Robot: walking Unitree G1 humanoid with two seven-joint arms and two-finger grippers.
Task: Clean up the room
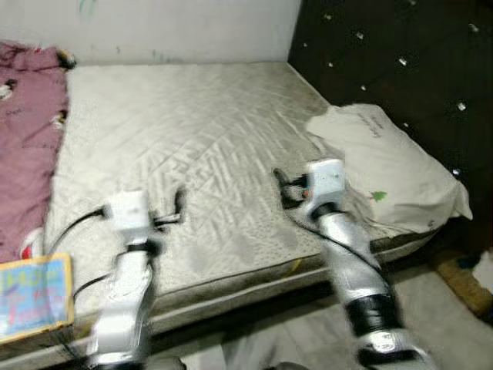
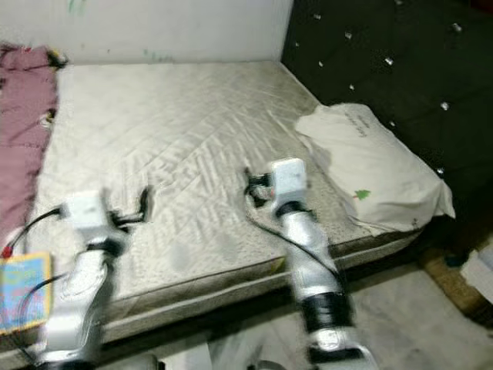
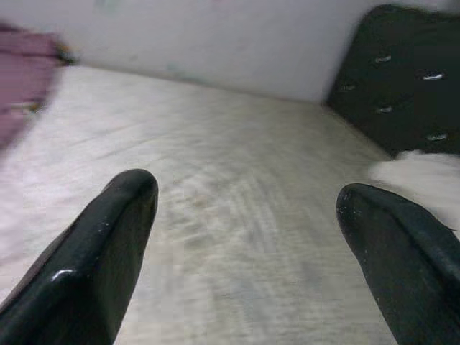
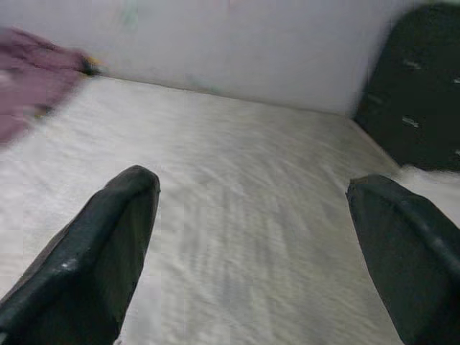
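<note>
- We are facing a bare quilted mattress (image 1: 200, 146) that lies against a white wall (image 1: 177, 27), with a dark tufted headboard (image 1: 393, 62) on our right.
- Our left gripper (image 3: 244, 208) hangs over the near edge of the mattress on our left side; its two black fingers (image 3: 108, 237) are spread wide apart and hold nothing.
- Our right gripper (image 4: 251, 208) is out over the mattress nearer the middle, just beside the pillow, and its fingers (image 4: 100, 244) are likewise spread wide with nothing between them.
- A white pillow (image 1: 385, 166) with a small green mark lies on the right end of the mattress, up against the headboard, one corner hanging past the mattress edge.
- A crumpled pink blanket (image 1: 27, 131) covers the far left side of the bed, running from the wall toward us.
- A colourful picture book (image 1: 35, 297) sits at the near left corner of the bed, just below the blanket and beside our left arm.
- The head views are a little blurred.
</note>
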